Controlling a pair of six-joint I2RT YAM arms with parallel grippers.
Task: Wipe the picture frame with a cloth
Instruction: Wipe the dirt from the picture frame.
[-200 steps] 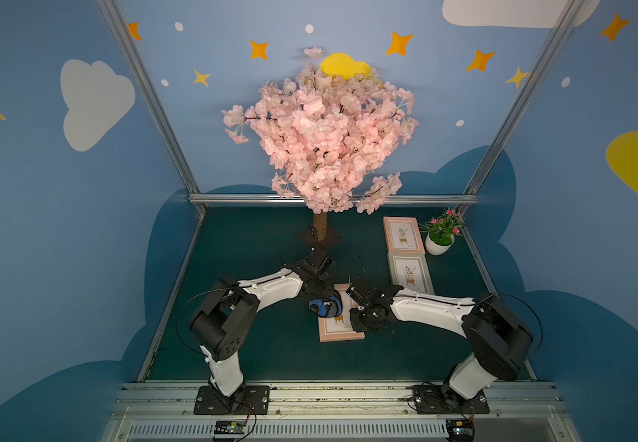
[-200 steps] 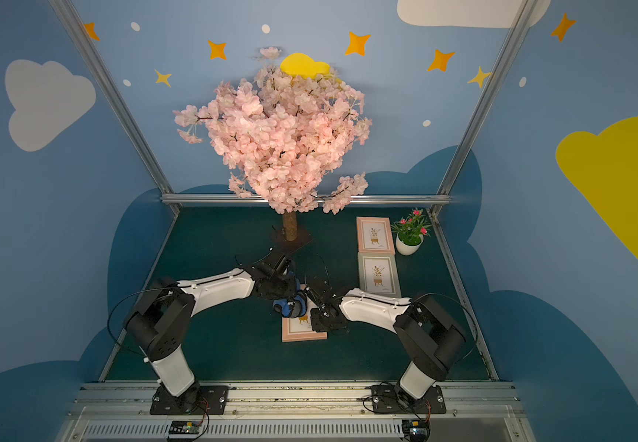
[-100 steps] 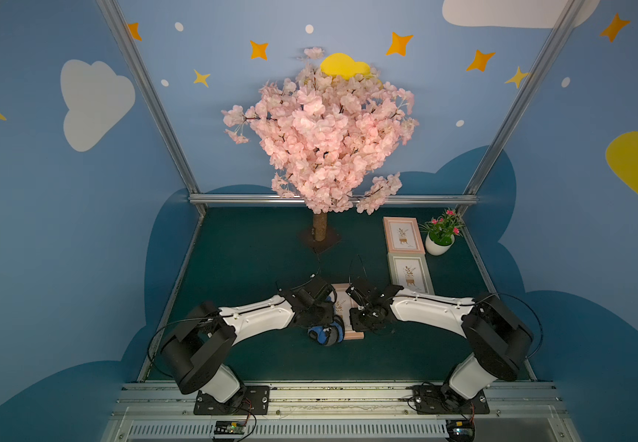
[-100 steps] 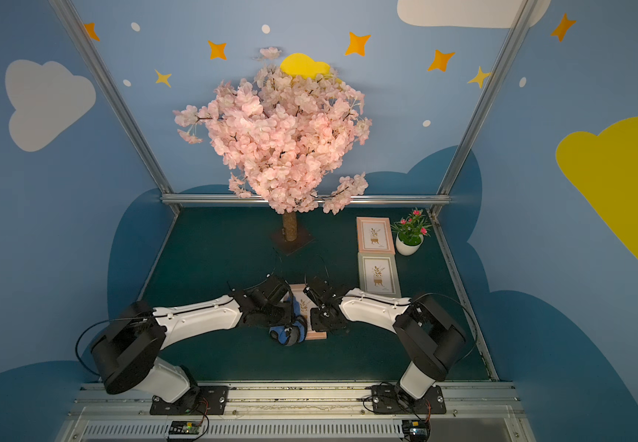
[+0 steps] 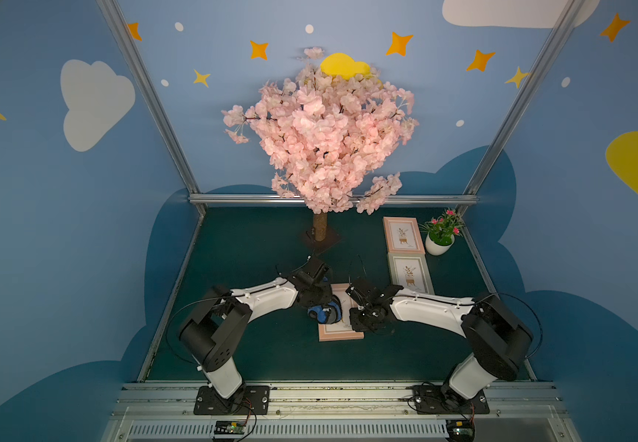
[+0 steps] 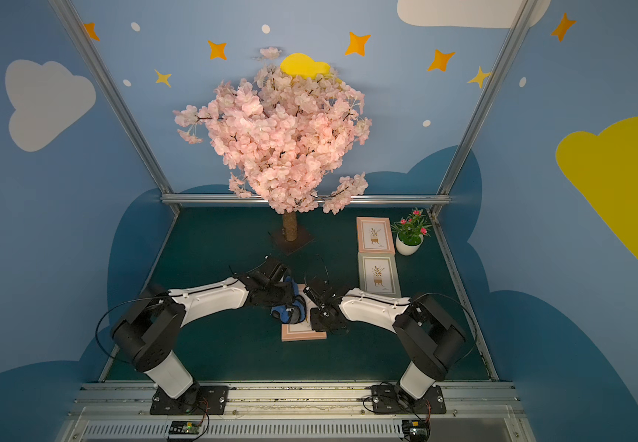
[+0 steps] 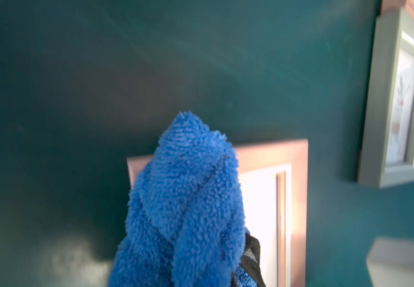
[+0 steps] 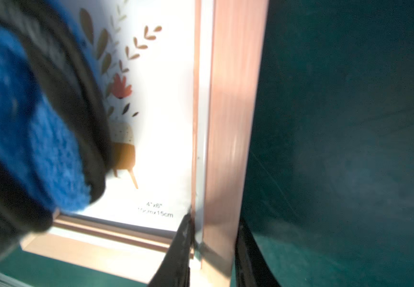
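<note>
We see the left gripper (image 5: 315,297) closed tight on the bunched blue cloth (image 5: 325,313), which hangs from it in plush folds (image 7: 188,198) and rests on the upper left part of the picture frame (image 5: 340,332). The gripper's fingertips are buried in the fabric. The right gripper (image 8: 213,251) is clamped on the right side rail of that frame (image 8: 230,124), one finger inside the rail and one outside.

The pink picture frame lies flat just below the centre of both top views, on a dark green bench (image 5: 252,248) whose matte surface shows faint scuffs. To the upper right, a grey-green frame (image 5: 411,272) and a second pink frame (image 5: 403,234) lie in line, with a potted plant (image 5: 440,237) just beside the farther one. A pink blossom tree (image 5: 321,137) stands at the back centre. Blue walls (image 5: 60,229) painted with clouds and orange stars close the bench in, joined by aluminium posts (image 5: 148,95).
</note>
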